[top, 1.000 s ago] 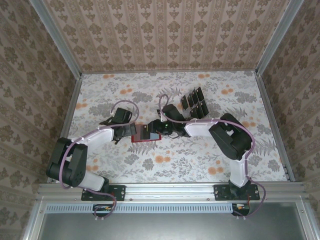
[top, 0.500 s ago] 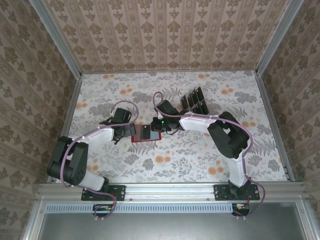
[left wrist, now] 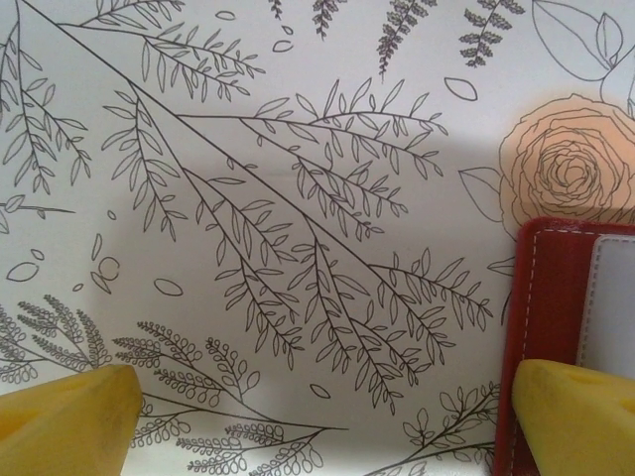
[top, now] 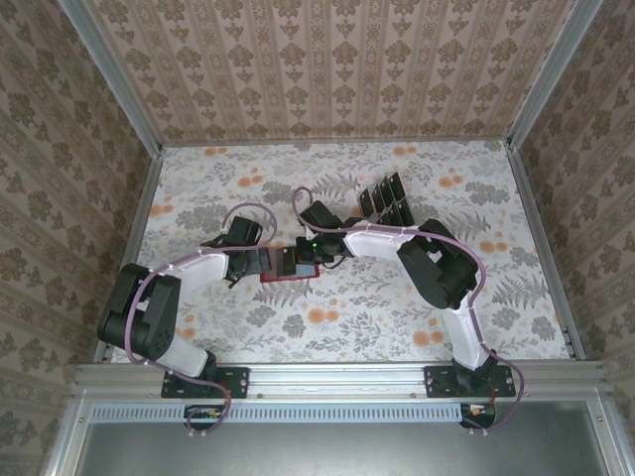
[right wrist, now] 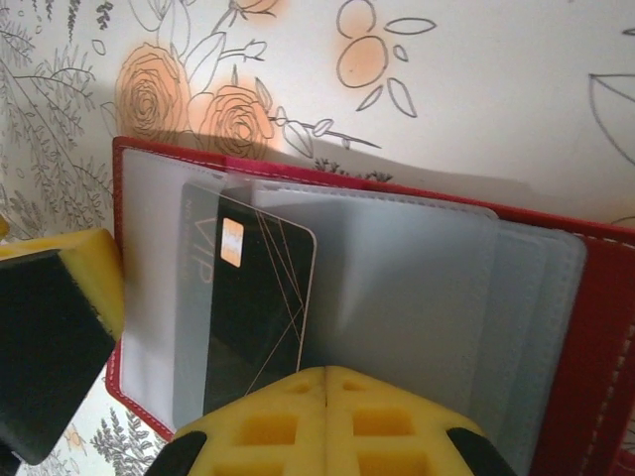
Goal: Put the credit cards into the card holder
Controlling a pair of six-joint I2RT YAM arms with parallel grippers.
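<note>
On the table, the open card holder point(top: 283, 276) lies longways, left to right. The right gripper point(right wrist: 327, 392) is pressed together, the left gripper point(left wrist: 322, 421) spread.

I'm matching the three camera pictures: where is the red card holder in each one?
Top external: card holder near the middle of the table.
Left wrist: its red stitched corner at the right edge, low down.
Right wrist: open across the centre, a credit card in a left pocket.
Shared landmark: the flowered table cover beneath it.
</note>
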